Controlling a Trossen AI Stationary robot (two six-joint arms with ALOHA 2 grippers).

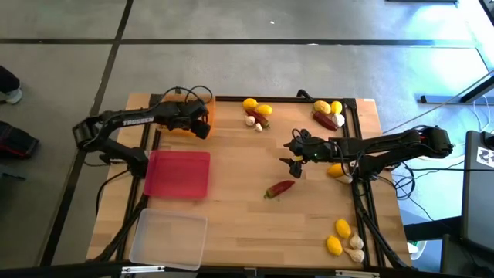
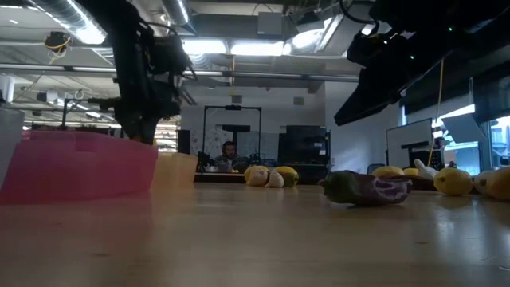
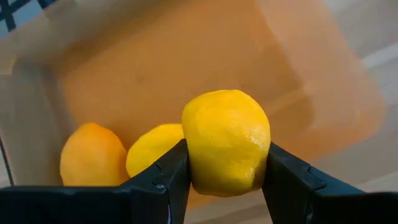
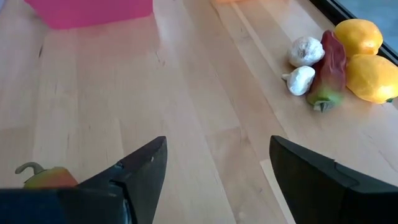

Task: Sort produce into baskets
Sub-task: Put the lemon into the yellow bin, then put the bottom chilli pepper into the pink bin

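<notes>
My left gripper [image 1: 197,122] hangs over the translucent orange basket [image 1: 202,106] at the table's far left, shut on a yellow lemon [image 3: 227,143]. Two more lemons [image 3: 92,157] [image 3: 149,152] lie in that basket below it. My right gripper [image 4: 217,174] stands open above the middle of the table [image 1: 296,160] with nothing between its fingers. A dark red pepper [image 1: 279,188] lies on the wood just on its near side. The red-pink basket [image 1: 179,174] and the clear basket [image 1: 168,239] sit nearer, on the left. My left gripper pinches the lemon between its two fingers, one pad on each side of the fruit [image 3: 189,163]. The fingers slant steeply down from above. The lemon is lifted clear, above the floor of the orange basket [image 3: 186,68].
Lemons, garlic and a pepper lie in clusters at the far middle [image 1: 257,113], the far right [image 1: 328,114], under the right arm [image 1: 340,170] and the near right corner [image 1: 347,239]. Bare wood lies between the baskets and the right arm.
</notes>
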